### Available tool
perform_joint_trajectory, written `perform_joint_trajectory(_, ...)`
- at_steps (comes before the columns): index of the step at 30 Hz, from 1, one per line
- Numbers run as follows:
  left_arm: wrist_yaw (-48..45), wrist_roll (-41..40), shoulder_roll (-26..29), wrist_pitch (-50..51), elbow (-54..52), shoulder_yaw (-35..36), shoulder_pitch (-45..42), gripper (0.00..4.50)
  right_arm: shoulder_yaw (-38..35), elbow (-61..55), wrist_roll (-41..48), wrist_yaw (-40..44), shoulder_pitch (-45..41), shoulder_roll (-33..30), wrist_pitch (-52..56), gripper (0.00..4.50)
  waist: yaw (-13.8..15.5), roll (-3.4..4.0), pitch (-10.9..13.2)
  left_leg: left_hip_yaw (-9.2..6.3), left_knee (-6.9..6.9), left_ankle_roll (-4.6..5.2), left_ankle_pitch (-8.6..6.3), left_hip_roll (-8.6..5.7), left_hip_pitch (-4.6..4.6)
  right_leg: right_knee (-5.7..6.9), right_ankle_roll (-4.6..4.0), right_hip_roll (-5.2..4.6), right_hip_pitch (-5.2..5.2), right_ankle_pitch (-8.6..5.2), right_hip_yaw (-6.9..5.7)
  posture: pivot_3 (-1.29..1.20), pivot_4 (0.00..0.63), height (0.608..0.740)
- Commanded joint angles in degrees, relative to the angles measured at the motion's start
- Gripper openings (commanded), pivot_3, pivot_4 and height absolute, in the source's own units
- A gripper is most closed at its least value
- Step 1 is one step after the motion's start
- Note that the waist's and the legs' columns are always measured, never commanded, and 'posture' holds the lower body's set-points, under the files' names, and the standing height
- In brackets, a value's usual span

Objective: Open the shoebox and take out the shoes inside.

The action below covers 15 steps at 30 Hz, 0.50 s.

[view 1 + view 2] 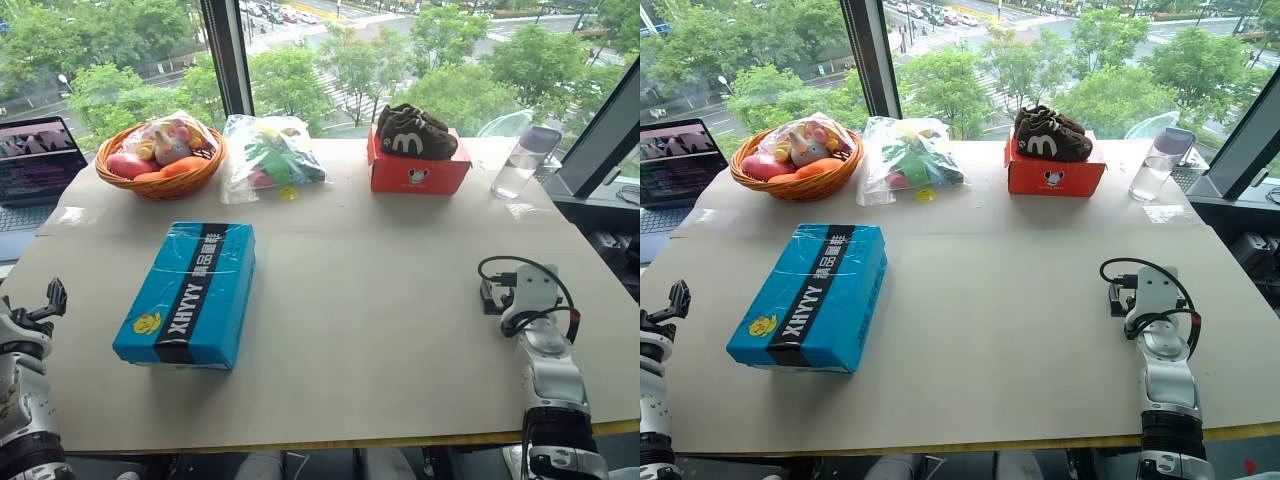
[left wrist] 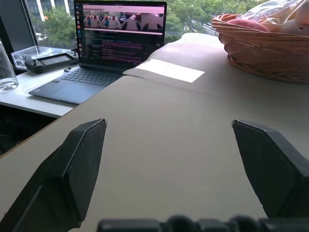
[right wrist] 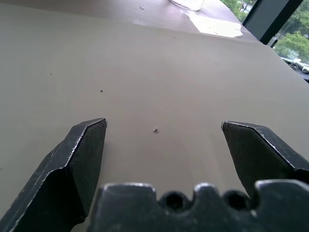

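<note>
1. While lid stays shut, shoebox (image 1: 188,294) lies flat on tabletop (image 1: 380,300), left of centre.
2. Left gripper (image 2: 169,159): jaws wide open, empty, left of box.
3. Right gripper (image 3: 164,145): jaws wide open, empty, well apart.

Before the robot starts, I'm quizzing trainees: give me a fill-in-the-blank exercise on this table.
1. The blue shoebox has its lid ____.
2. The dark brown shoes sit on top of a ____ box.
3. The wicker basket stands next to a ____ beyond the table's edge.
4. Both the left gripper and right gripper are ____.

Missing words: closed; red; laptop; open
</note>
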Motion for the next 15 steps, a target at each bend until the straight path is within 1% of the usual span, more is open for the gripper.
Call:
perform_joint_trajectory(1, -0.57, 1.09, 1.44, -0.17, 0.37, -0.29, -0.81, 4.46, -1.42, -1.89, 0.55, -0.26, 0.13, -0.54, -0.81, 4.5, -0.01, 0.0, 0.0, 0.0, 0.0, 0.0, 0.0, 0.0, 0.0, 0.0, 0.0, 0.0, 0.0, 0.0, 0.0, 0.0, 0.15, 0.74)
perform_joint_trajectory(3, -4.7, 1.52, 1.96, -0.43, 1.39, -2.29, -1.16, 4.46, -1.2, -2.87, 1.09, 0.5, 0.58, -0.36, -0.39, 4.5, 0.02, 0.0, 0.0, 0.0, 0.0, 0.0, 0.0, 0.0, 0.01, 0.0, 0.0, 0.0, 0.01, 0.0, 0.0, 0.0, 0.15, 0.74)
perform_joint_trajectory(6, -13.23, 1.37, 4.53, 0.36, 2.49, -4.77, -1.24, 4.46, 0.03, -3.8, 2.77, 4.44, 0.66, -1.09, -0.02, 4.5, -0.02, 0.0, 0.0, 0.01, 0.0, 0.0, 0.0, -0.01, -0.01, 0.0, 0.0, 0.0, 0.0, 0.0, -0.01, 0.0, 0.15, 0.74)
perform_joint_trajectory(9, -24.26, 1.7, 7.47, 1.26, 1.24, -8.7, 0.38, 4.46, 3.73, -6.36, 5.45, 13.93, 1.1, -2.61, 1.51, 4.5, -0.28, 0.01, 0.01, 0.02, 0.0, 0.0, 0.0, 0.02, -0.01, 0.0, -0.01, 0.04, -0.01, 0.0, 0.0, 0.0, 0.15, 0.74)
perform_joint_trajectory(11, -30.07, 3.74, 9.83, -0.16, 1.5, -11.81, 1.49, 3.94, 7.6, -9.76, 8.06, 22.35, 2.21, -4.34, 3.77, 4.5, -0.37, 0.03, 0.02, 0.06, -0.02, 0.0, 0.0, 0.03, 0.0, 0.0, -0.01, 0.04, -0.02, 0.0, 0.03, 0.0, 0.15, 0.74)
perform_joint_trajectory(13, -36.41, 4.54, 11.83, -1.36, 1.05, -14.07, 2.95, 3.45, 11.55, -13.79, 10.47, 30.05, 3.51, -6.65, 6.46, 3.99, -0.49, 0.04, 0.03, 0.07, -0.07, 0.01, -0.01, 0.08, 0.01, -0.03, -0.02, 0.07, -0.02, 0.0, 0.03, 0.0, 0.15, 0.74)
perform_joint_trajectory(14, -39.47, 4.66, 12.8, -1.62, 0.2, -14.99, 3.99, 3.02, 13.2, -16.27, 12.31, 33.94, 4.28, -7.89, 8.07, 3.76, -0.51, 0.06, 0.04, 0.08, -0.1, 0.01, -0.01, 0.1, 0.01, -0.04, -0.02, 0.09, -0.03, -0.01, 0.03, 0.0, 0.15, 0.74)
perform_joint_trajectory(15, -42.75, 4.56, 14.0, -1.03, -0.72, -15.83, 5.17, 2.66, 15.5, -19.89, 14.12, 38.48, 5.31, -9.66, 9.21, 3.43, -0.46, 0.06, 0.05, 0.08, -0.11, 0.01, -0.01, 0.11, 0.0, -0.05, -0.03, 0.09, -0.05, -0.01, 0.04, 0.0, 0.15, 0.74)
